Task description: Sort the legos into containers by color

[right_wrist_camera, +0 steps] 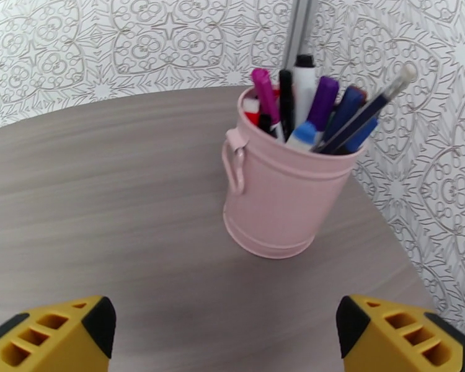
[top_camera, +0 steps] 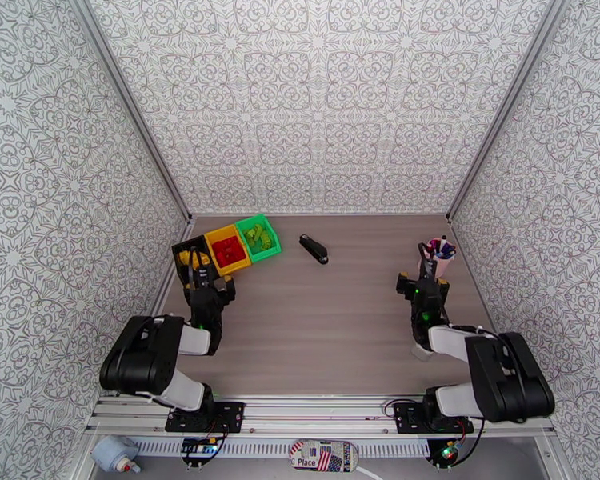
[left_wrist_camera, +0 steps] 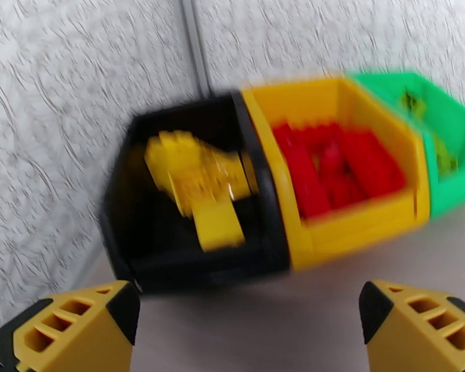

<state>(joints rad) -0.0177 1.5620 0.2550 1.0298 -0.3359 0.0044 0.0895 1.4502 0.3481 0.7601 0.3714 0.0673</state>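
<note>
Three bins stand in a row at the table's far left. The black bin (top_camera: 186, 258) (left_wrist_camera: 170, 255) holds yellow legos (left_wrist_camera: 195, 178). In the yellow bin (top_camera: 217, 236) (left_wrist_camera: 356, 227) lie red legos (top_camera: 229, 250) (left_wrist_camera: 338, 165). Lime green legos (top_camera: 257, 234) (left_wrist_camera: 444, 157) sit in the green bin (top_camera: 270, 250) (left_wrist_camera: 462, 125). My left gripper (top_camera: 206, 283) (left_wrist_camera: 248, 317) hangs open just in front of the black bin, with nothing between its fingers. My right gripper (top_camera: 416, 288) (right_wrist_camera: 223, 333) is open and empty over the table's right side.
A pink cup of pens (top_camera: 439, 258) (right_wrist_camera: 282, 199) stands close in front of the right gripper, near the right wall. A black stapler-like object (top_camera: 314, 249) lies at the table's middle back. Patterned walls enclose the table on three sides.
</note>
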